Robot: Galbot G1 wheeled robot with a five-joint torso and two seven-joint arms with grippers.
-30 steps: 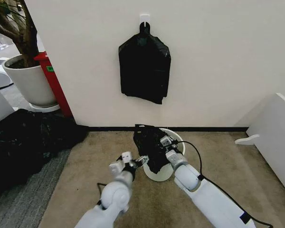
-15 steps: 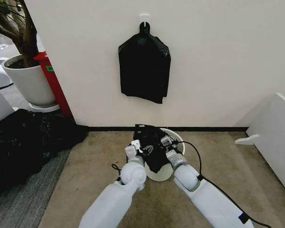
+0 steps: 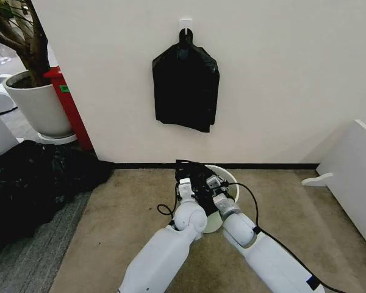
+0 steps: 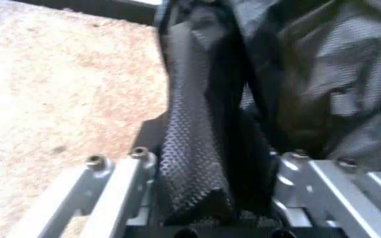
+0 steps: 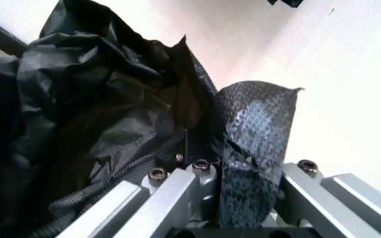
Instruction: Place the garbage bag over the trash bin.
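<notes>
Head view: low centre, both grippers meet at the garbage bag [image 3: 198,180], bunched over the trash bin [image 3: 229,177] by the wall. Left wrist view: left gripper [image 4: 210,163] is closing on black film. Right wrist view: right gripper [image 5: 240,171] clamps an edge — light, floppy, slippery; best held by its rim.

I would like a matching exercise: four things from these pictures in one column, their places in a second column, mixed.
Things:
1. garbage bag
2. trash bin
3. bundle of black bags
4. plant pot

Places:
a. hanging on a wall hook
b. far left, holding a tree
c. on the carpet by the wall
d. between both grippers

Pairs: 1-d, 2-c, 3-a, 4-b
</notes>
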